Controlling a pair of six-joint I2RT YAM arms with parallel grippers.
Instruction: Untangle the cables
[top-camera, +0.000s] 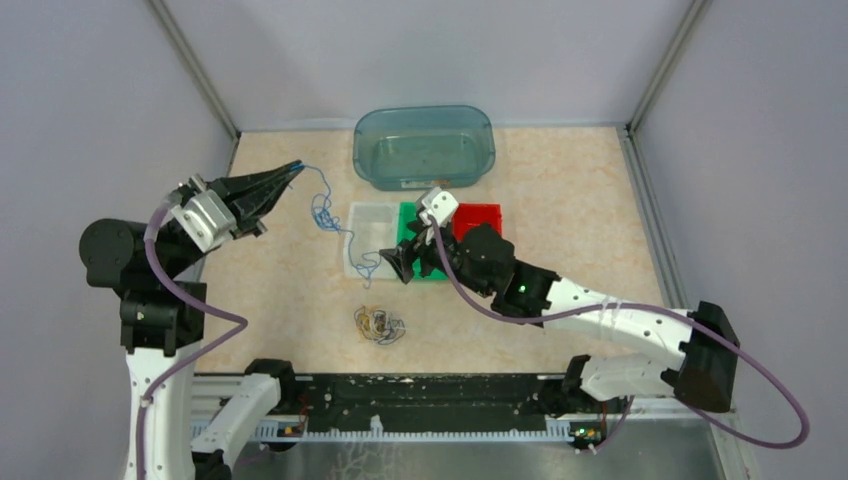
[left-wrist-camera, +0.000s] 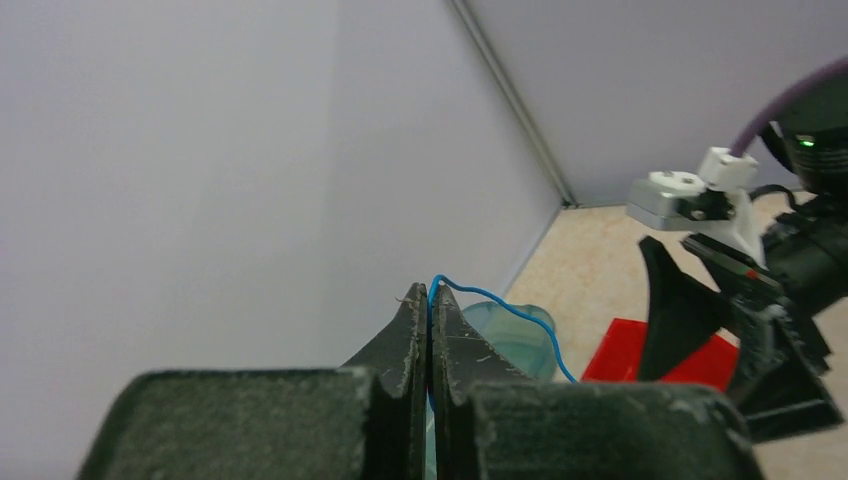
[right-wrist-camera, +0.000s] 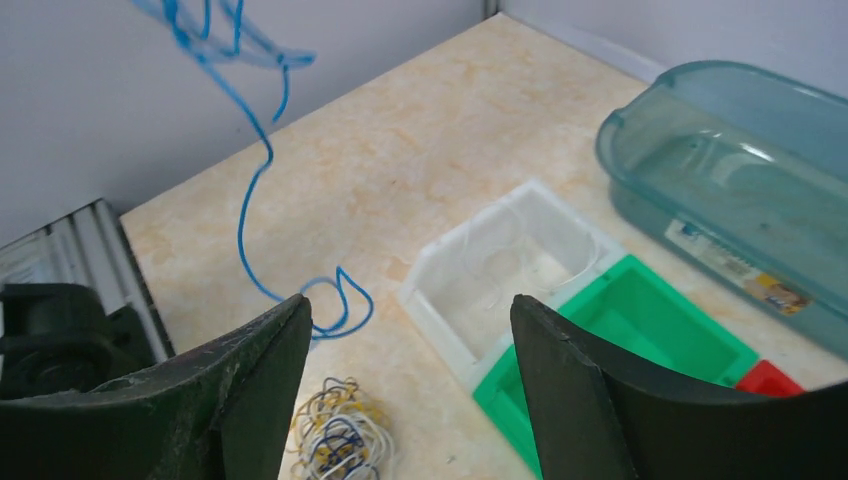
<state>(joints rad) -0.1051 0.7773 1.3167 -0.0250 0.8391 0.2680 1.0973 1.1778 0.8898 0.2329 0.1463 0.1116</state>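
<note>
Yellow, white and dark strands sit knotted in a small tangle (top-camera: 378, 324) on the table (top-camera: 560, 200), the nearest of the task's things to the arm bases and lying loose, touched by neither arm. Just beyond it hangs the right gripper (top-camera: 398, 262), pointed left, jaws spread wide with nothing clamped between them. The tangle lies below and to the near side of those fingers, so this arm is much the closer one to it. The low end of the blue cable (top-camera: 322, 205) curls in a small loop just beside one right fingertip; whether it touches cannot be told from the wrist view. From there the cable's long axis climbs diagonally, away and to the left, through a kinked bunch in mid-air, up to the left gripper (top-camera: 297, 165). That claw is pressed together, pinching the blue cable at its very tips, raised well above the table near the left wall. Behind the right gripper stand a white bin (top-camera: 372, 215), a green bin (top-camera: 407, 212) and a red bin (top-camera: 480, 215) side by side, with a teal tub (top-camera: 425, 115) farthest back. Judgement: the blue strand looks free of the knot, hanging from the left claw alone.
</note>
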